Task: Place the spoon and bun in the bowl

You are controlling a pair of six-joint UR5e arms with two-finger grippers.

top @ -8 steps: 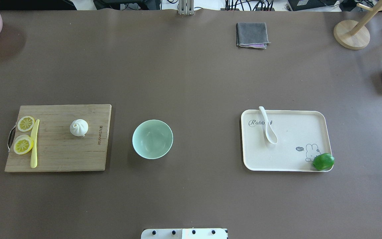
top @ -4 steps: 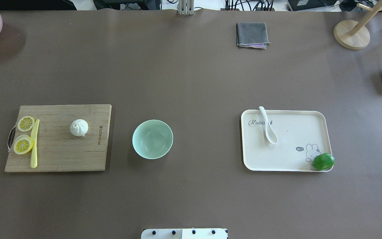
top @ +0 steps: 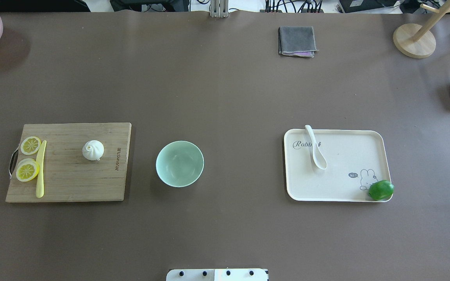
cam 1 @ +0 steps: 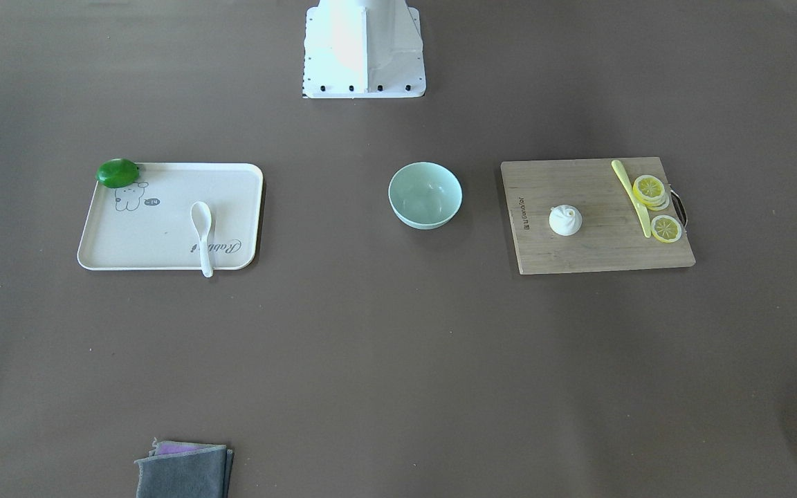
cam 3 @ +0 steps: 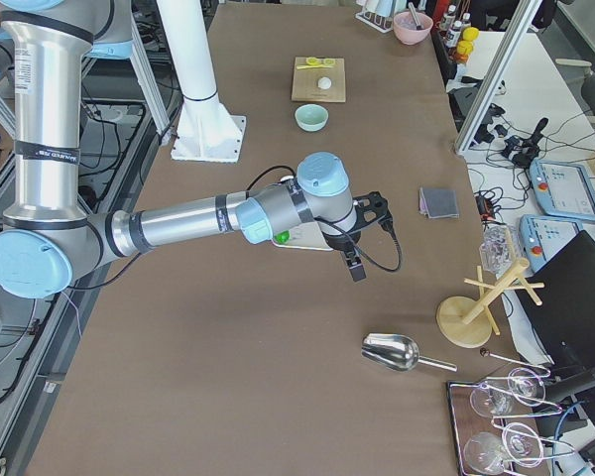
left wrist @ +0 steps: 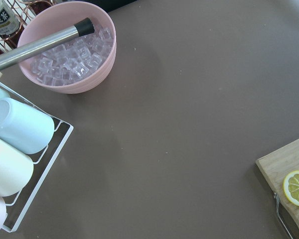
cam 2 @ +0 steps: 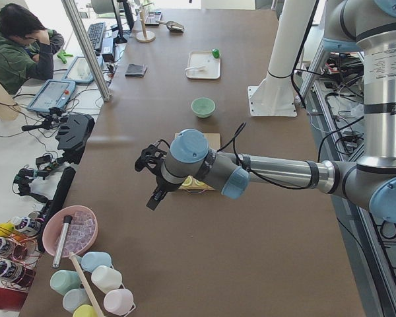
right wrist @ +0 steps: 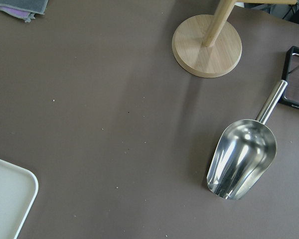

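The white spoon (top: 315,150) lies on the cream tray (top: 350,168) at the right, its handle over the tray's far rim. The white pleated bun (top: 92,150) sits on the wooden cutting board (top: 72,179) at the left. The mint-green bowl (top: 179,163) stands empty between them. Neither gripper shows in the overhead or front views. The left gripper (cam 2: 151,201) shows only in the exterior left view, held above the table beside the board. The right gripper (cam 3: 355,270) shows only in the exterior right view, beyond the tray. I cannot tell whether either is open or shut.
Two lemon slices (top: 27,170) and a yellow knife (top: 40,169) lie on the board. A green fruit (top: 381,190) sits on the tray's corner. A grey cloth (top: 297,41), a wooden stand (top: 414,40), a metal scoop (right wrist: 243,159) and a pink ice bowl (left wrist: 67,50) ring the table's edges.
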